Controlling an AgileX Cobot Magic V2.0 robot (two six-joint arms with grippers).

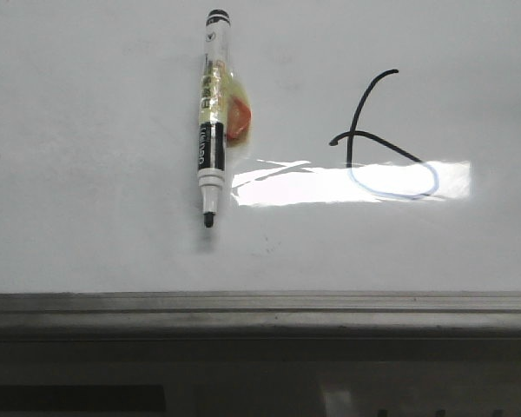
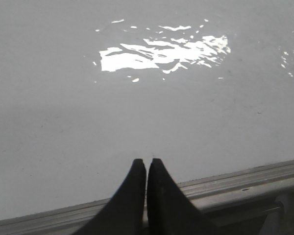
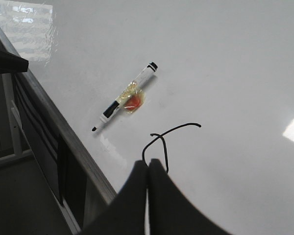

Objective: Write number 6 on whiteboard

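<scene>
While both tools (image 2: 146, 164) (image 3: 148, 164) sit closed, glossy whiteboard (image 1: 95, 234) bears number 6 (image 1: 384, 139), marker (image 1: 213, 113) alongside

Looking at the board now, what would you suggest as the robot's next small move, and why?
Probably none on the whiteboard: pull both arms back. The number 6 looks fully drawn, the marker lies uncapped beside it, held by nothing, and the left gripper and right gripper are both shut and empty.
</scene>
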